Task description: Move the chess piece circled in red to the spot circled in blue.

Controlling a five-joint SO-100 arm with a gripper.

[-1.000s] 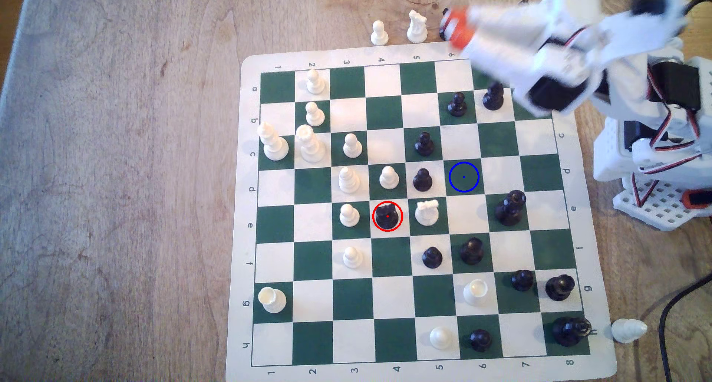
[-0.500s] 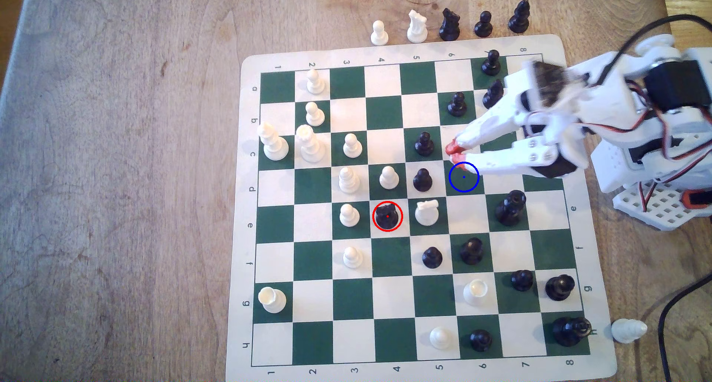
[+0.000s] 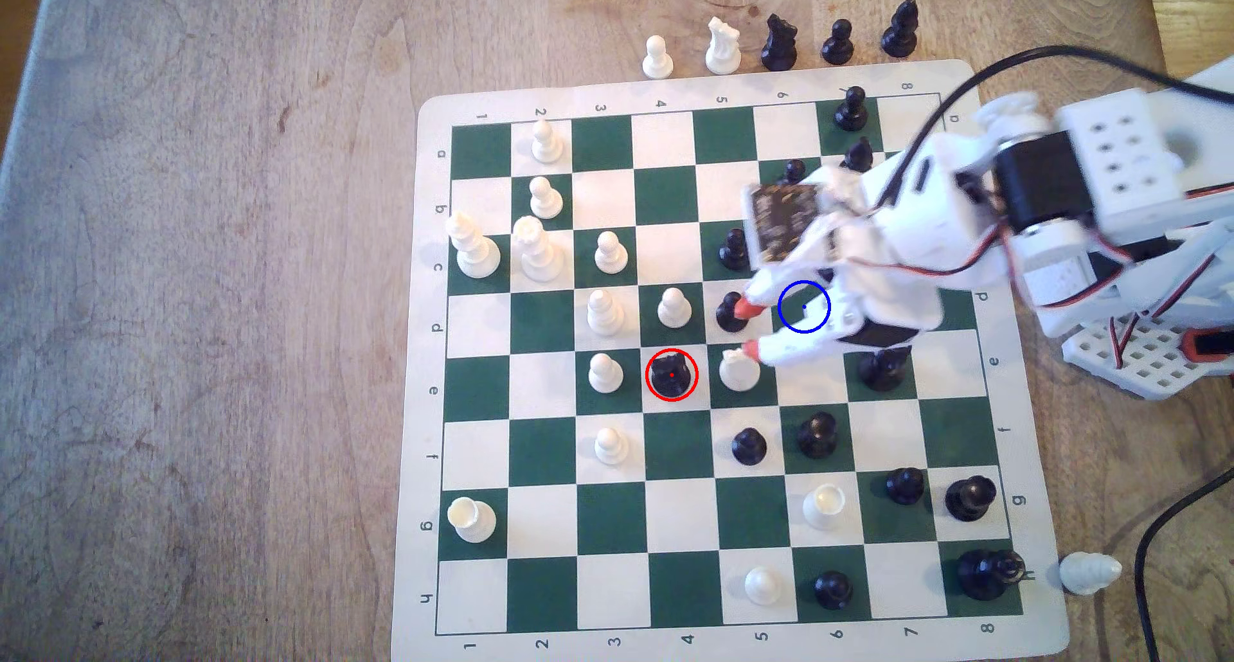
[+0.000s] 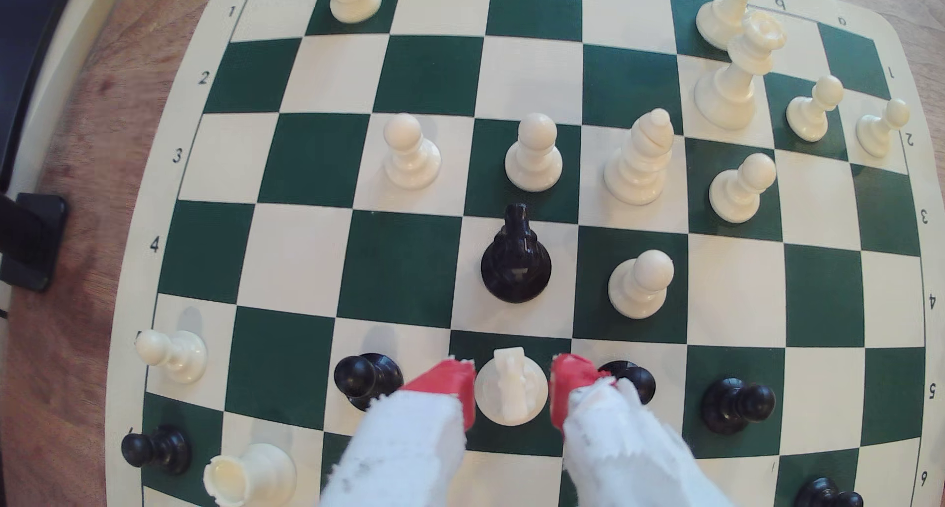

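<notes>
The chess piece, a black knight (image 3: pixel 671 375), stands upright on a white square inside the red ring, and also appears in the wrist view (image 4: pixel 515 261). The spot (image 3: pixel 798 311) is a dark green square with a blue ring, seen between the gripper's white fingers. My gripper (image 3: pixel 748 329) (image 4: pixel 511 387) is open and holds nothing. It hovers about one square to the exterior view's right of the black knight. Its red fingertips (image 4: pixel 571 382) flank a white knight (image 3: pixel 738 374). One tip is next to a black pawn (image 3: pixel 729 315).
White pawns (image 3: pixel 673 308) (image 3: pixel 605 372) crowd the black knight's square. Captured pieces (image 3: pixel 778 42) line the table beyond the board's far edge. A white piece (image 3: pixel 1090 572) lies off the near right corner beside a black cable (image 3: pixel 1162 535). The arm base (image 3: pixel 1135 348) stands at the right.
The arm swung from the board's far right corner down over the board. Its fingertips passed the blue ring and spread apart by the white knight.
</notes>
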